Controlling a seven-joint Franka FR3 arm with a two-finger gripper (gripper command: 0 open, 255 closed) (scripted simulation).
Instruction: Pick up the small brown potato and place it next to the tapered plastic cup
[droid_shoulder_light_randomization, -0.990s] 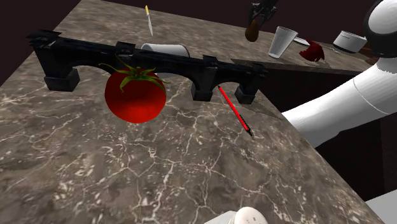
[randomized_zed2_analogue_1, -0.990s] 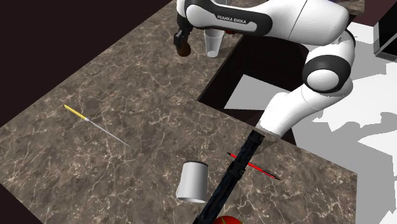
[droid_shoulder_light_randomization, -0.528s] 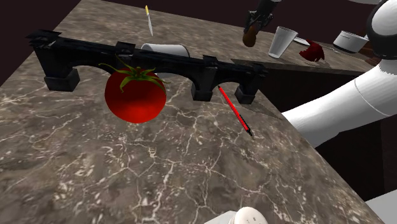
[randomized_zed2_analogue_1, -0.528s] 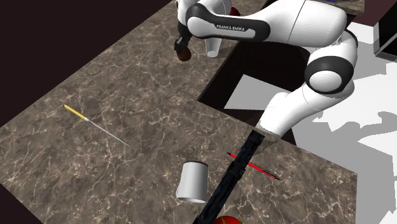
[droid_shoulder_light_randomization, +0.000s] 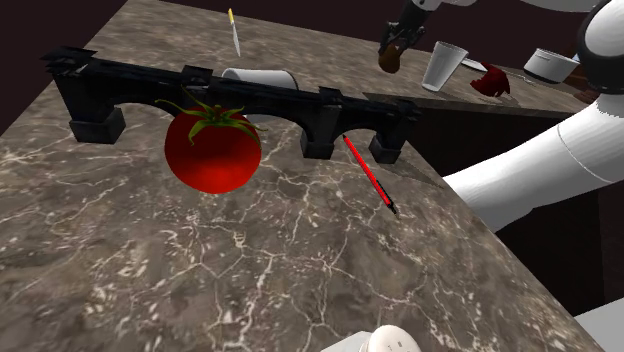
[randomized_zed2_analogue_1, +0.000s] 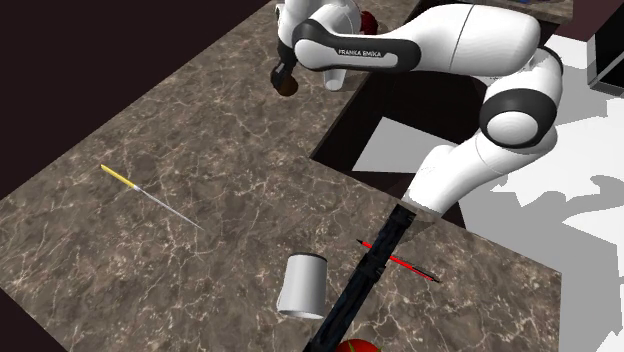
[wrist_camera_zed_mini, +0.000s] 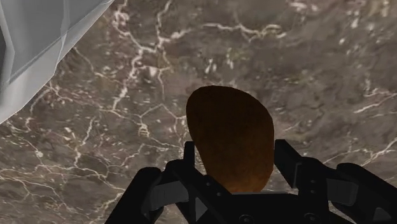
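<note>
1. Hanging over the far end of the marble counter (droid_shoulder_light_randomization: 300, 260) in the shoulder view, the gripper (droid_shoulder_light_randomization: 392, 47) clasps the brown potato (droid_shoulder_light_randomization: 389, 61) between its fingers. The potato is just to that view's left of the upright white cup (droid_shoulder_light_randomization: 441, 66) and apart from it. Nearer the camera, a black arched rack (droid_shoulder_light_randomization: 230, 95) stands across the counter. A red tomato (droid_shoulder_light_randomization: 213, 148) sits in front of the rack, and a red pen (droid_shoulder_light_randomization: 370, 174) lies by one of its feet. A second cup (droid_shoulder_light_randomization: 258, 76) lies on its side behind the rack. A thin yellow-handled tool (droid_shoulder_light_randomization: 233, 30) lies farther back.

2. In the second exterior view the white arm (randomized_zed2_analogue_1: 440, 45) reaches over a gap in the counter. The gripper (randomized_zed2_analogue_1: 284, 75) points down with the potato (randomized_zed2_analogue_1: 289, 88) at its tip. The upright white cup (randomized_zed2_analogue_1: 336, 78) is just to that view's right, largely hidden by the arm. Whether the potato touches the counter cannot be told.

3. In the wrist view the two black fingers (wrist_camera_zed_mini: 191, 159) press on both sides of the potato (wrist_camera_zed_mini: 232, 137), with marble behind it. The pale wall of the upright white cup (wrist_camera_zed_mini: 38, 44) is near.
</note>
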